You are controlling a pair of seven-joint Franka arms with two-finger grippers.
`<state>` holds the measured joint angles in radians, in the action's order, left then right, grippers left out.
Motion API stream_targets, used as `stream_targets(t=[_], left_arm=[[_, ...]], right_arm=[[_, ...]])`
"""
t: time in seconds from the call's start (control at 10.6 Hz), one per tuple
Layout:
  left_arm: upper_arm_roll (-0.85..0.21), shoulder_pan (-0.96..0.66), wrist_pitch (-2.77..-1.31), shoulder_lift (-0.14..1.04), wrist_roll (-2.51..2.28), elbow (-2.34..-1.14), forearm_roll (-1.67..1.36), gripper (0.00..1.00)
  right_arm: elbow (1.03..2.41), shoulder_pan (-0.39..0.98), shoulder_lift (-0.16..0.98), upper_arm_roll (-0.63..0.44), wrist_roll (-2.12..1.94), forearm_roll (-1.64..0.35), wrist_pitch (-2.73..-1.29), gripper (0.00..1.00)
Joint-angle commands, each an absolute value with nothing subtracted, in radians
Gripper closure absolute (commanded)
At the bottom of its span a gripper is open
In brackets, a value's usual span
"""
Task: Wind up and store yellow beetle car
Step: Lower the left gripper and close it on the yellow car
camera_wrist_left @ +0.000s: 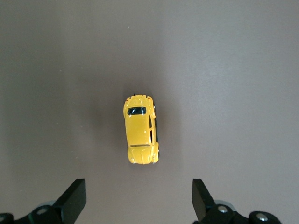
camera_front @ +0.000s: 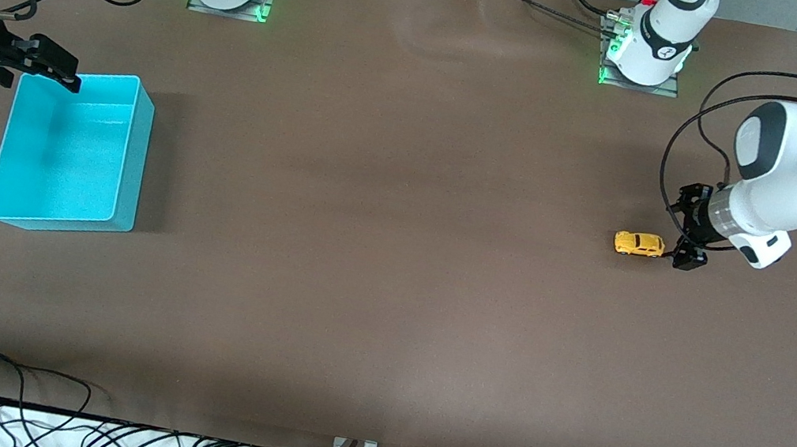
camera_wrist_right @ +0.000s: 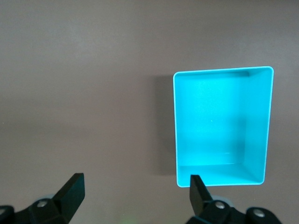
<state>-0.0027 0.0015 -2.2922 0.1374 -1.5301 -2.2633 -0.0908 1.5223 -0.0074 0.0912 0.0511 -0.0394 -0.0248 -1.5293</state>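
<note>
The brown surface [camera_front: 375, 268] carries only two things, well apart: a cyan bin [camera_front: 70, 151] toward the right arm's end and the yellow beetle car [camera_front: 638, 244] toward the left arm's end. The bin stands upright with nothing inside it. The car rests on its wheels on bare surface, with nothing between it and the left tool [camera_front: 688, 236], which is still well above the surface near the car's end, its wrist bent down from the white forearm. In the left wrist view the car [camera_wrist_left: 141, 135] lies ahead of the two spread fingers [camera_wrist_left: 72, 198], which grip nothing. The right tool [camera_front: 44, 62] hangs over the bin's edge, also wide open and holding nothing, with the bin [camera_wrist_right: 222, 126] ahead of it.
</note>
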Motion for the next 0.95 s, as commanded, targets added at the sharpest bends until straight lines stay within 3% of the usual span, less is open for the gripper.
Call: stream_targets(t=[0.0,0.57,0.66,0.76,0.85], left_arm=[[-0.009,0.002,-2.379,0.243,-1.697,-2.256,-0.005,0.0],[-0.011,-0.035,-2.439,0.362,-1.824,-2.267,0.086,0.0],[-0.011,-0.041,-2.439,0.367,-1.824,-2.269,0.086,0.09],[-0.011,-0.041,-2.439,0.365,-1.824,-2.269,0.086,0.4],[-0.009,-0.04,-2.439,0.361,-1.827,-2.267,0.086,0.54]], right_arm=[[1.523,-0.011,0.092,0.051,-0.046,-0.038,-1.542,0.0],[1.523,-0.011,0.094,0.051,-0.048,-0.04,-1.542,0.0],[1.523,-0.011,0.094,0.051,-0.046,-0.04,-1.542,0.0],[1.523,-0.011,0.094,0.051,-0.046,-0.04,-1.542,0.0],[1.523,-0.011,0.097,0.051,-0.046,-0.04,-1.543,0.0]])
